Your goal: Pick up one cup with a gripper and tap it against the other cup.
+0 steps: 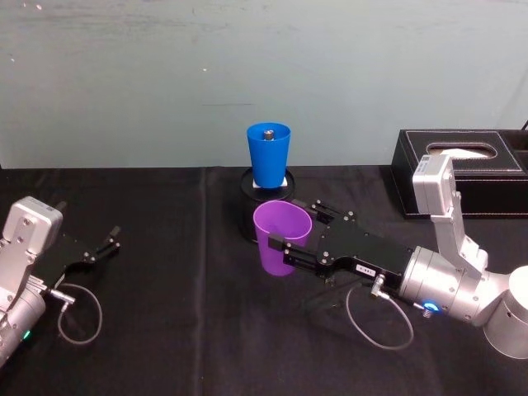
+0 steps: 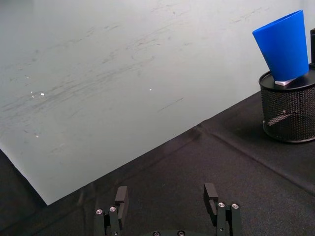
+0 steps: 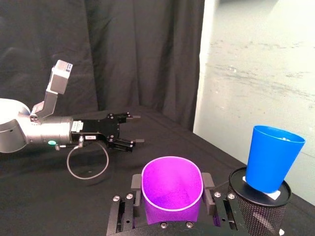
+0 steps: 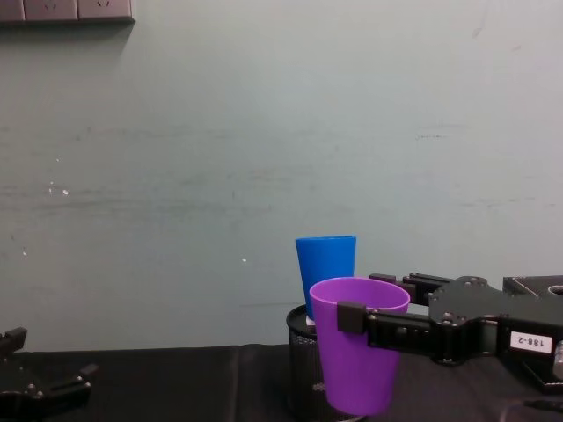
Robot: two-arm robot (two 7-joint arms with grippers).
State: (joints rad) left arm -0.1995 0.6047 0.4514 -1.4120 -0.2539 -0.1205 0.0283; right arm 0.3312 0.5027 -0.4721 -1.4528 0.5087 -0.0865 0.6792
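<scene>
Nearest us in the head view, the right gripper (image 1: 297, 235) comes in from the lower right to mid-frame. Its fingers press on both sides of the purple cup (image 1: 268, 257), which stands upright. Just above it in the frame, the blue cup (image 1: 269, 161) sits on a white pad (image 1: 285, 180) atop the black mesh holder (image 1: 246, 183), and a small dark object (image 1: 267, 133) lies inside the blue cup. At the right edge a black tissue box (image 1: 495, 194) shows white tissue (image 1: 458, 150) in its oval slot. The left gripper (image 1: 107, 245) is at the left edge, over the black tablecloth (image 1: 181, 330). A pale green wall (image 1: 247, 66) takes the upper half.

From the left wrist we see that gripper's fingers spread wide along the bottom edge, with bare cloth between them. The blue cup and holder are at the upper right.

From the right wrist, the purple cup is at bottom centre, clamped between two pads and empty inside. The blue cup stands apart from it at the lower right. A black curtain (image 3: 123, 49) hangs at the upper left.

In the chest view the purple cup overlaps the blue cup and holder at lower centre, and we cannot tell whether they touch. Wall sockets (image 4: 66, 9) sit at the upper left.
</scene>
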